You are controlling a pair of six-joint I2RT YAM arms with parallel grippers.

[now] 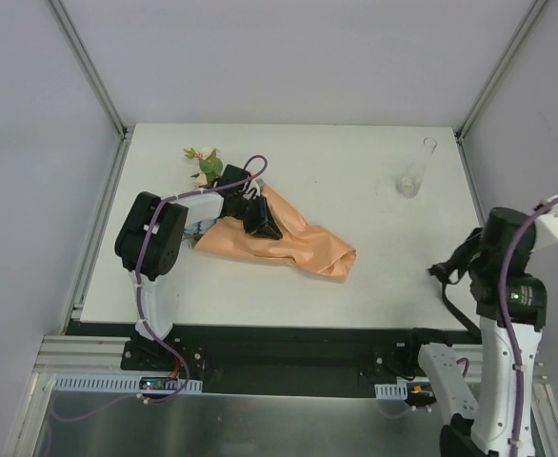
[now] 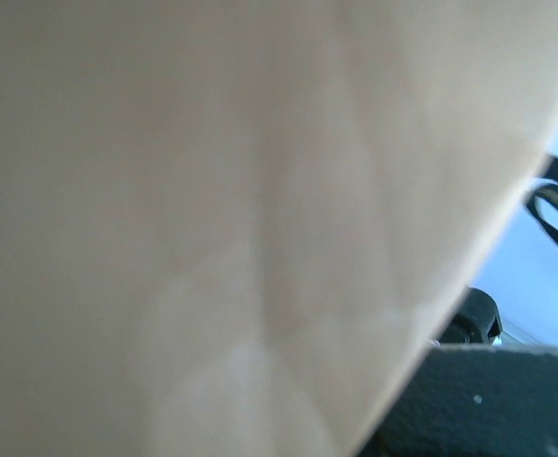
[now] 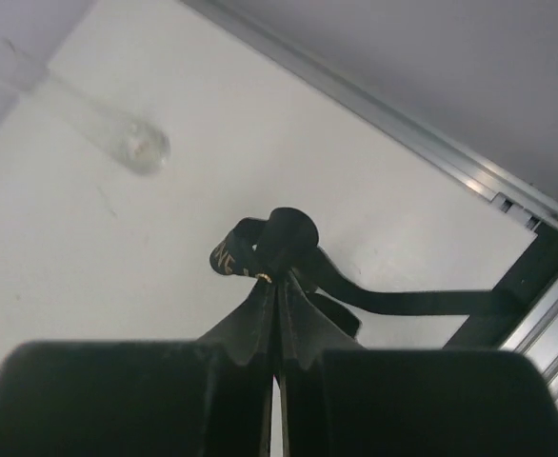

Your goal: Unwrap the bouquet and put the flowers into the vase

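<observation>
At the bench's (image 1: 384,205) right edge, right jaws clamp the ribbon (image 3: 229,255).
Left jaws lie on the bouquet (image 1: 303,248); they are nearly shut.

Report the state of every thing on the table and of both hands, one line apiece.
bouquet: lying on its side, wrapped, untied.
flowers: inside the wrap, heads poking out of the far-left end.
vase: standing, no flowers in it.
ribbon: off the bouquet, pinched in the right hand.
right hand: shut on the ribbon.
left hand: down on the bouquet; nearly shut.
</observation>
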